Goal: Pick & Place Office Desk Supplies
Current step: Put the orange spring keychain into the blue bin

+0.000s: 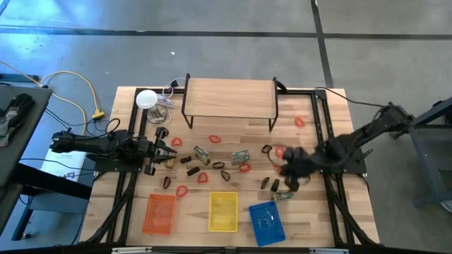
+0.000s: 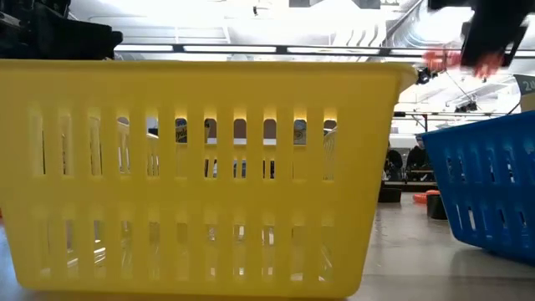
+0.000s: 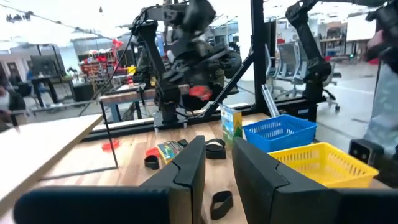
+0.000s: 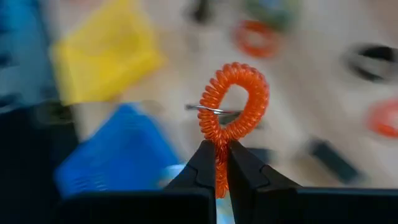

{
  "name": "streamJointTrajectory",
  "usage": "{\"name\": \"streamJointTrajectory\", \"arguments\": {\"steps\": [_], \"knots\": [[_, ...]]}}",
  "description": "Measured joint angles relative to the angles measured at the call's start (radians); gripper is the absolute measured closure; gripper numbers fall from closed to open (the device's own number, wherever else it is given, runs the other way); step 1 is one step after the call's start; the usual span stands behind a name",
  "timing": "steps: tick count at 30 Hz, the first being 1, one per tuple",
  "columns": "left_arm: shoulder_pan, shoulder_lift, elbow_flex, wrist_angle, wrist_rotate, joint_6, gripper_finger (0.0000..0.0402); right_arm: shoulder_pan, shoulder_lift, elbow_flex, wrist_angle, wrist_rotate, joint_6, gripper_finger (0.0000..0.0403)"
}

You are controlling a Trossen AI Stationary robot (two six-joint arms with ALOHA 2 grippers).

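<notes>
Coil (image 4: 233, 102) first: we have it pinched between our right gripper's (image 4: 222, 163) fingers, which are clamped on its lower tail so the loop stands up clear above the tips. It is a bright orange-red spiral band, tightly wound like a telephone cord, curled into one small ring with a thin silver ring threaded through it. We judge the grip sits at the tail so the loop hangs free and can drop cleanly once we are over a bin.

From above, our right gripper (image 1: 291, 167) is lifted off the table on the right side, well behind the blue basket (image 1: 265, 221), with the yellow basket (image 1: 223, 211) and orange basket (image 1: 159, 213) in a row along the front edge. The carry looks to be under way, not finished.

Our left gripper (image 1: 167, 156) waits raised over the left part of the table, its fingers (image 3: 186, 171) a little apart and holding nothing. More red loops (image 1: 244, 167), black clips (image 1: 217, 165) and green packets (image 1: 241, 156) lie scattered across the middle of the table (image 1: 311, 219), in front of the wooden shelf (image 1: 229, 99).
</notes>
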Motion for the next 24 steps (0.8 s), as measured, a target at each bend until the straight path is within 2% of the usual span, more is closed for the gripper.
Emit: {"name": "streamJointTrajectory", "arguments": {"steps": [5, 11, 14, 17, 20, 24], "knots": [[0.0, 0.004, 0.0, 0.096, -0.028, -0.019, 0.0325, 0.161, 0.112, 0.096, 0.133, 0.05, -0.046, 0.0398], [-0.002, 0.005, 0.0, 0.143, -0.02, -0.056, 0.0325, 0.253, 0.276, 0.25, 0.129, 0.095, 0.072, 0.0398], [-0.002, 0.005, 0.0, 0.143, -0.021, -0.042, 0.0325, 0.258, 0.387, 0.343, 0.048, 0.045, 0.199, 0.0399], [-0.002, 0.005, 0.0, 0.151, -0.021, -0.007, 0.0325, 0.257, 0.487, 0.431, 0.013, -0.03, 0.255, 0.0399], [-0.002, 0.005, 0.0, 0.151, -0.023, -0.01, 0.0325, 0.257, 0.559, 0.478, 0.035, -0.081, 0.293, 0.0399], [-0.002, 0.005, 0.0, 0.151, -0.023, -0.058, 0.0325, 0.25, 0.618, 0.486, 0.09, -0.095, 0.328, 0.0393]]}}
